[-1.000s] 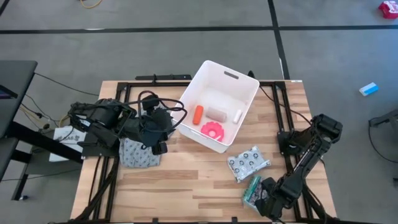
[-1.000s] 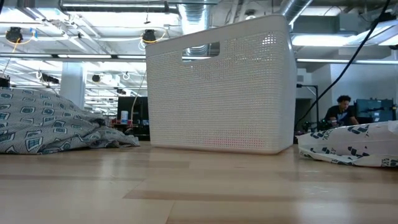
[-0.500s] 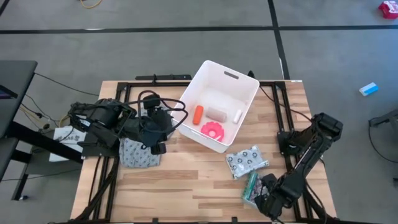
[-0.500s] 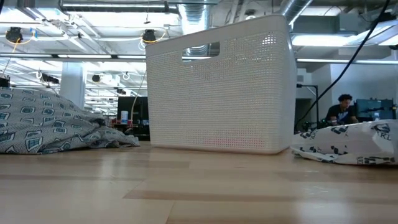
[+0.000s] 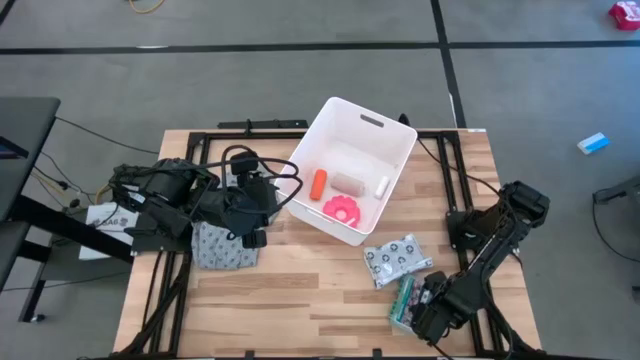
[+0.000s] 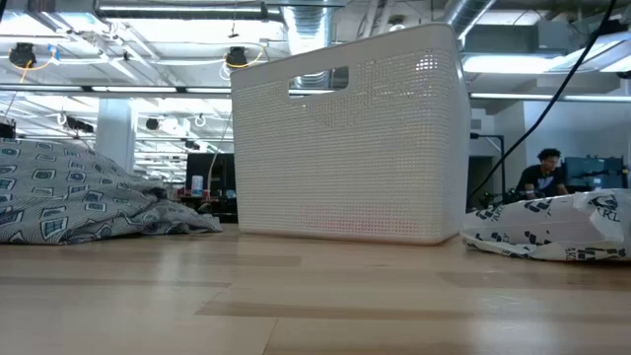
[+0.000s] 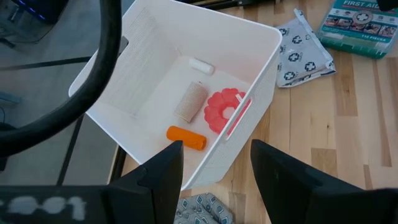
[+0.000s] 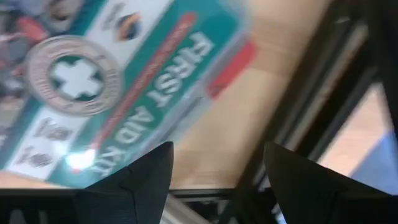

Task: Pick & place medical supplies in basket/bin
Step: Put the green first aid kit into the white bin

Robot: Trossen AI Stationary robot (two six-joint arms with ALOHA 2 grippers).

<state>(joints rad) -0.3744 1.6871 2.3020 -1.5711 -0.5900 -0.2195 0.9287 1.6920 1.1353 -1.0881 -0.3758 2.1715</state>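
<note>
The white bin (image 5: 392,140) stands mid-table and holds the orange cylinder (image 5: 318,183), the beige gauze roll (image 5: 348,182), the white tube (image 5: 381,186) and the pink disc (image 5: 341,209). The clear spotted packet (image 5: 397,260) lies flat on the wood near the bin's right corner. The green-red printed box (image 5: 404,298) lies flat just nearer than the packet. My right gripper (image 5: 422,310) is open and low at the box's right side; the wrist view shows the box (image 8: 118,81) right ahead of its fingers. My left gripper (image 5: 250,225) is open, above the grey cloth. My right gripper (image 8: 217,149) stands open at the near right edge of the printed box (image 8: 205,93), coming in low from the table's right. Whether its fingers touch the box, I cannot tell. The box lies flat on the table.
A grey patterned cloth (image 5: 222,248) lies crumpled left of the bin, under my left arm. Black cables loop near the left gripper. Bare wood runs along the near edge between the cloth and the box. In the low view a person (image 6: 540,173) sits far behind the table.
My right gripper has crept a little up and toward the table's far side. The spotted packet has slid slightly toward the bin. The left arm has kept still.
</note>
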